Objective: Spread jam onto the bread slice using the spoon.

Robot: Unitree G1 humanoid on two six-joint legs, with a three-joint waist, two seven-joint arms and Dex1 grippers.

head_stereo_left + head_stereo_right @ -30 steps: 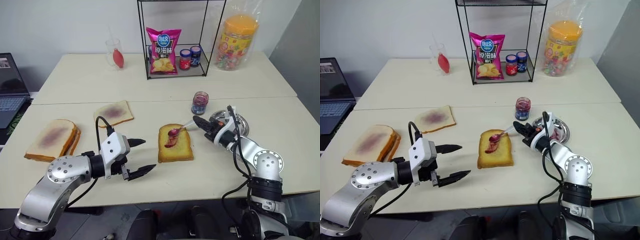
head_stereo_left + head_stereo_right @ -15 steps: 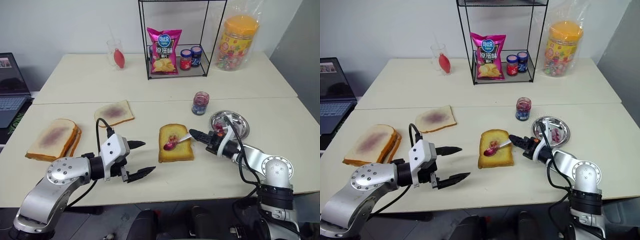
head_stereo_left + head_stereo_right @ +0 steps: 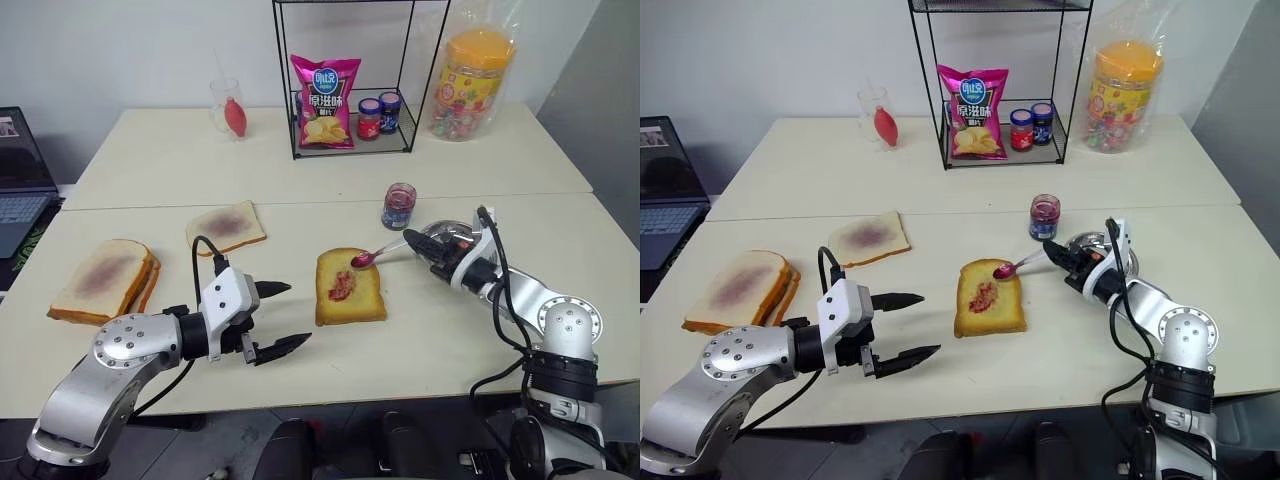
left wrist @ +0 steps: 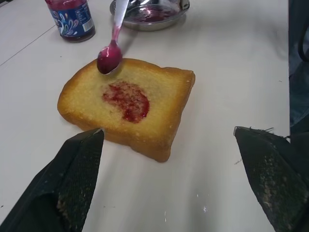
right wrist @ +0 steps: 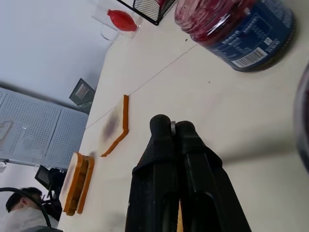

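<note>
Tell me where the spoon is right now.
The spoon is held in the right hand, its jam-coated bowl over the bread slice's far right corner, near the jam.

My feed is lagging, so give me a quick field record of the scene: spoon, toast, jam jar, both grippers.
spoon: held by its handle in the right gripper, bowl coated in jam, above the toast's far edge
bread slice: flat on the table, a small red patch near its centre, most of the top bare
jam: in its jar, lid off, upright beyond the toast
metal dish: beside the jar
left gripper: open, holding nothing, near the toast
</note>
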